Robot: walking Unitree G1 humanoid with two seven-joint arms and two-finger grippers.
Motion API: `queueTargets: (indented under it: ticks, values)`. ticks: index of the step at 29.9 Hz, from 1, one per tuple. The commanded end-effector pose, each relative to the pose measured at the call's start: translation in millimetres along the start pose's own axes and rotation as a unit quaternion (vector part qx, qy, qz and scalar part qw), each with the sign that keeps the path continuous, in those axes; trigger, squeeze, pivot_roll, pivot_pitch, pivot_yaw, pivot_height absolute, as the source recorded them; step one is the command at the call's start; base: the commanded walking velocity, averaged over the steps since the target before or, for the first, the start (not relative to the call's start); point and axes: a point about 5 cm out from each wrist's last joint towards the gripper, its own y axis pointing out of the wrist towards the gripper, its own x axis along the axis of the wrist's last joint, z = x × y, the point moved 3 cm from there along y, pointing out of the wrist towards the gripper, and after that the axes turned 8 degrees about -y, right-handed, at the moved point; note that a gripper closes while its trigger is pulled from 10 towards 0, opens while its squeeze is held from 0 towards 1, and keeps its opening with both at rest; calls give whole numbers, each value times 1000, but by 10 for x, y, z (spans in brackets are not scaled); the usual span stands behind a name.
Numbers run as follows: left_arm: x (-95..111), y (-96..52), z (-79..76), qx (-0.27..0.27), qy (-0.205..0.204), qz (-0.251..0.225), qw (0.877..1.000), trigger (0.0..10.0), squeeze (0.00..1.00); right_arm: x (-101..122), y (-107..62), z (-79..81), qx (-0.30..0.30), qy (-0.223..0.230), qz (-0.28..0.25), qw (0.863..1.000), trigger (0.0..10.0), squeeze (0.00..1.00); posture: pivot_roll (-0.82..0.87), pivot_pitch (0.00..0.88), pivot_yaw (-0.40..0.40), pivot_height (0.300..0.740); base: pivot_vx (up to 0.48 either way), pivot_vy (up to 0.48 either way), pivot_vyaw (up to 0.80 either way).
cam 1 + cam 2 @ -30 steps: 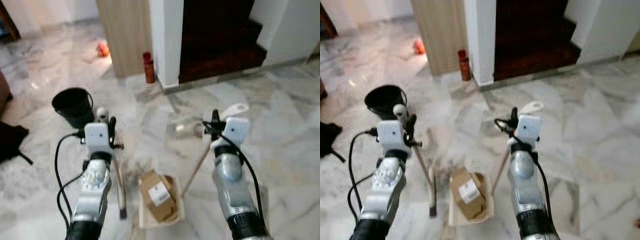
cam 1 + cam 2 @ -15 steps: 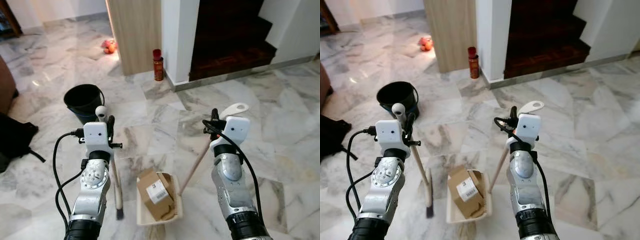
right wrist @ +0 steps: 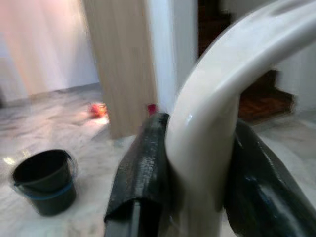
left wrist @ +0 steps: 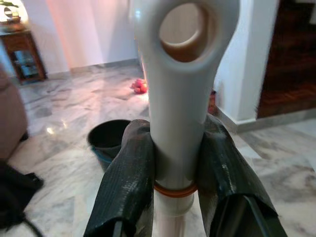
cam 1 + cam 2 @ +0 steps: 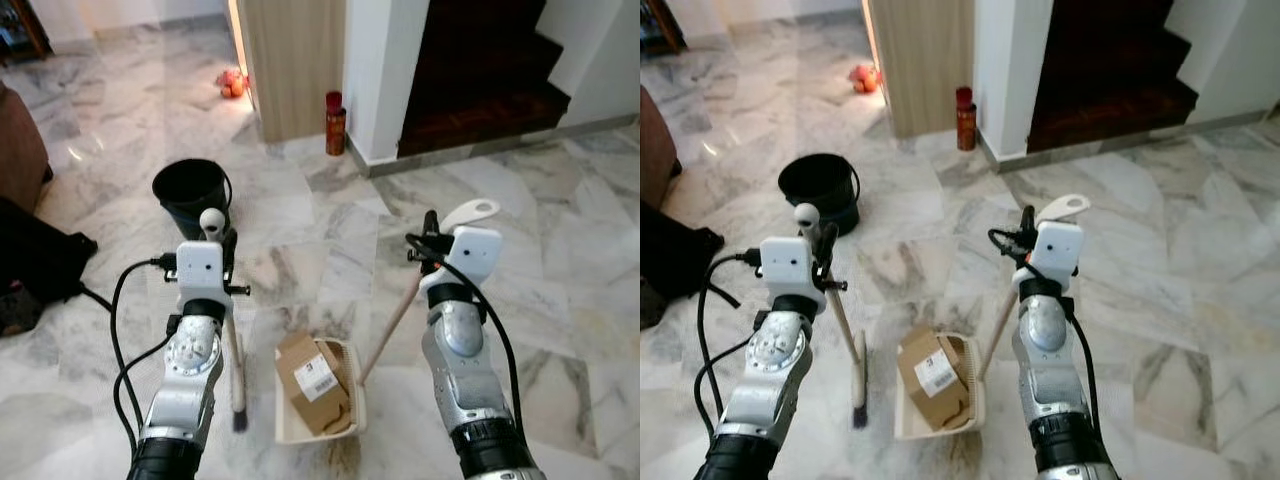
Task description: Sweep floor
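My left gripper (image 5: 222,243) is shut on the white top of a broom handle (image 4: 180,123), and the broom (image 5: 236,370) stands upright with its dark head on the marble floor. My right gripper (image 5: 430,240) is shut on the white handle (image 3: 217,128) of a cream dustpan (image 5: 345,355). The dustpan rests on the floor between my arms and holds a crumpled brown cardboard box (image 5: 312,380) with a white label. The broom head sits just left of the dustpan.
A black bucket (image 5: 190,190) stands on the floor ahead to the left. A red canister (image 5: 335,123) leans by the white pillar (image 5: 385,70); dark stairs (image 5: 480,80) rise behind. An orange object (image 5: 232,84) lies far back. A dark bag (image 5: 35,265) and brown furniture (image 5: 18,145) sit left.
The camera has shifted, so the whole scene sits further right and higher in view. Both grippers keep their hold; broom, dustpan and box stay as they were.
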Motion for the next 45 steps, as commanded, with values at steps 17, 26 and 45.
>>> queueTargets:
  ticks: [17, 26, 45]
  values:
    - [128, 29, 31, 10, 3, -24, 1000, 10000, 0, 133, 25, 36, 7, 30, -21, 999, 10000, 0, 83, 99, 48, 740, 0, 0, 412]
    - [122, 27, 36, 11, 5, -21, 1000, 10000, 0, 117, 15, 61, 13, 34, -16, 999, 10000, 0, 85, 98, 49, 740, 0, 0, 0]
    - [111, 28, 21, 9, 3, -20, 1000, 10000, 0, 121, 20, 97, 26, 31, -16, 999, 10000, 0, 80, 84, 48, 740, 184, 0, 0]
